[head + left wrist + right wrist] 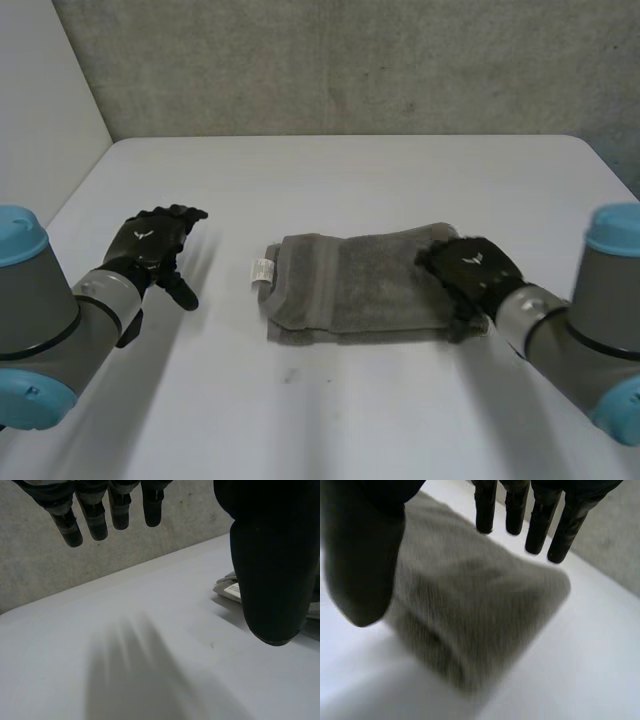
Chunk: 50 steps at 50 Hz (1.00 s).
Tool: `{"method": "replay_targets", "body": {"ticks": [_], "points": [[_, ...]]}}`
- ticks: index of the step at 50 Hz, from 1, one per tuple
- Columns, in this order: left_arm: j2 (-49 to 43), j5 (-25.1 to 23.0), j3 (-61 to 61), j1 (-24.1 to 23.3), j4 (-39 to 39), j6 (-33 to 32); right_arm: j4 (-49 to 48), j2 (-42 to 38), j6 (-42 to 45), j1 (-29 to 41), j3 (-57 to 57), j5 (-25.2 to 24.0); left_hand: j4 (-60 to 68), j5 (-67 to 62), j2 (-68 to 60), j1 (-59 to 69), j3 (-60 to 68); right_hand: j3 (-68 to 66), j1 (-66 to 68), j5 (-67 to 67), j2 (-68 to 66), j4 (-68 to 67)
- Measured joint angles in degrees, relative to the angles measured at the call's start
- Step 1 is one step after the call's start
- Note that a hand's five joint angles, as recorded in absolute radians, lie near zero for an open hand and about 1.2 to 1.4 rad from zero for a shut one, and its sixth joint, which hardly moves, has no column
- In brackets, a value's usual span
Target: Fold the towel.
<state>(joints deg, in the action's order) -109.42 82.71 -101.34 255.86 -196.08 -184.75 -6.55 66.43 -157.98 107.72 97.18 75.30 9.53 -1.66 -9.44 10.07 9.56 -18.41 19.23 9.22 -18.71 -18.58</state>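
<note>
In the middle of the table [330, 420] the towel [350, 290] lies as a thick grey rectangle of several layers, with a small white label [262, 270] at its left end. It looks already folded, so I judge the step in hand is to flatten it or to make one last fold from the right end.

To do this well, the right hand [470, 270] should come down flat on the right end and press without sliding, because a sideways push can shift the upper layer off the lower one. For another fold, it should take all layers together at that edge and carry them towards the label, keeping the long edges in line.

The right hand is over the right end of the towel. Its fingers [485, 510] are straight and a little spread, the thumb [360, 570] is well apart, and nothing is pinched. Whether it touches the cloth I cannot tell.

The left hand [150, 245] hovers over the bare table, well apart from the towel, relaxed and holding nothing.
</note>
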Motion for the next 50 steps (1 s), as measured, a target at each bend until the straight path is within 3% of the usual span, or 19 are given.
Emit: {"method": "replay_targets", "body": {"ticks": [5,11,13,24,30,39,47,49,50], "points": [[-0.1,0.0,0.0,-0.2,0.0,0.0,-5.7,-0.7,0.3,-5.0,5.3,-2.7,0.0,0.0,0.0,0.0,0.0,-17.6,16.7,17.1,-17.5,-17.4],[-0.2,0.0,-0.1,-0.7,0.0,0.0,-10.8,-2.3,0.1,-7.2,7.1,-3.2,0.0,0.0,0.0,0.0,0.0,-53.7,51.8,52.1,-51.5,-53.0],[-0.2,0.0,-0.1,-0.8,0.0,0.0,-11.5,-2.7,0.1,-7.4,7.0,-2.8,0.0,0.0,0.0,0.0,0.0,-57.6,54.1,56.2,-53.8,-57.5],[0.0,0.0,-0.9,-1.2,-1.1,0.0,-11.9,0.1,3.6,-6.2,4.6,2.4,0.0,0.0,0.0,0.0,0.0,-58.0,55.1,57.2,-54.5,-58.3],[0.1,0.1,-1.1,-1.4,-1.5,0.0,-11.3,0.0,9.8,3.6,-2.8,2.7,0.0,0.0,0.0,0.0,0.0,-58.0,55.6,57.6,-54.6,-58.4],[1.1,0.3,-1.0,-1.5,-1.2,0.1,-3.1,-13.3,17.8,22.8,-21.0,2.3,0.0,0.0,0.0,0.0,0.0,-58.0,55.6,57.6,-54.6,-58.4],[3.6,0.4,-0.3,-1.7,-0.8,0.2,3.3,-20.6,19.9,28.3,-27.2,2.0,0.0,0.0,0.0,0.0,0.0,-58.1,55.6,57.6,-55.3,-58.4],[4.3,0.4,0.5,-2.0,-0.8,0.2,3.2,-20.0,18.9,28.4,-27.2,2.0,0.0,0.0,0.0,0.0,0.0,-49.1,47.3,48.0,-47.1,-49.1],[4.7,0.4,1.0,-2.2,-0.7,0.2,2.9,-19.1,17.7,28.3,-26.9,2.0,0.0,0.0,0.0,0.0,0.0,-37.5,35.9,36.1,-35.4,-37.6]]}}
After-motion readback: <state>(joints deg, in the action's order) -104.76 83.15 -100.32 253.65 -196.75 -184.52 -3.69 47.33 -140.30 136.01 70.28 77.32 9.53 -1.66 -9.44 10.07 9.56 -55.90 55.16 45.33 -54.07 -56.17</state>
